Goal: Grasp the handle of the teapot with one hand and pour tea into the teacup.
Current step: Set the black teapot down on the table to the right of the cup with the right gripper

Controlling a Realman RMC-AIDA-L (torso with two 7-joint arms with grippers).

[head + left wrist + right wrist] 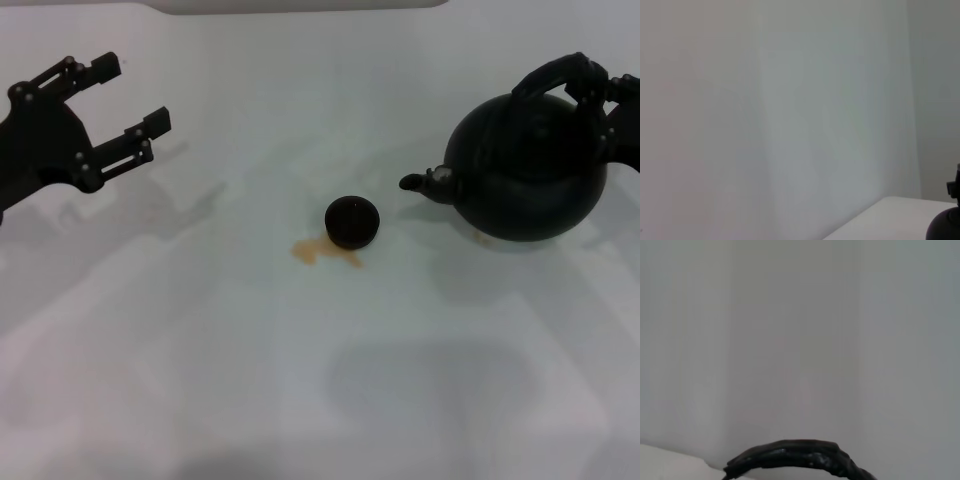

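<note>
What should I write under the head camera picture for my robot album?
Right gripper at the teapot handle; teacup beside a spill; left gripper open.

I see a smooth white tabletop (200, 380), evenly lit with soft shadows. Small amber liquid stain (322, 252) near centre. Plain pale grey wall (790, 100) behind, faint vertical shading.
</note>
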